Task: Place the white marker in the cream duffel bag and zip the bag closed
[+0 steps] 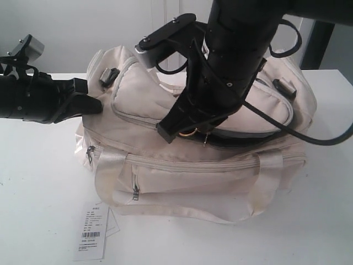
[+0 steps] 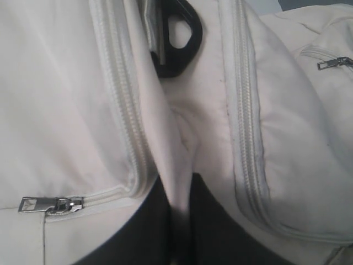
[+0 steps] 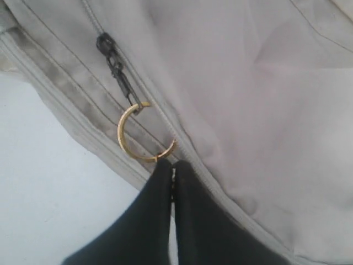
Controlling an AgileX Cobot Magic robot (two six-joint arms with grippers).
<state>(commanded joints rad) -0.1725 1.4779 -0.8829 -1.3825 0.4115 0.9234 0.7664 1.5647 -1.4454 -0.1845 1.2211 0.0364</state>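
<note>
The cream duffel bag [image 1: 193,176] lies on the white table, its curved top flap facing the camera. My right gripper [image 1: 185,134] comes down from above onto the flap's front edge. In the right wrist view it [image 3: 172,164] is shut on the gold ring [image 3: 128,146] that hangs from the dark zipper slider [image 3: 105,43]. To the right of it, a dark gap [image 1: 242,139] runs under the flap. My left gripper [image 1: 91,105] is at the bag's left end. It [image 2: 176,182] is shut on a fold of cream fabric [image 2: 179,138]. The white marker is out of view.
A white paper barcode tag [image 1: 91,237] lies on the table in front of the bag's left corner. A black cable [image 1: 309,138] trails from the right arm over the bag's right end. A black strap buckle [image 2: 179,38] and a silver pocket zipper pull [image 2: 49,205] sit near the left gripper.
</note>
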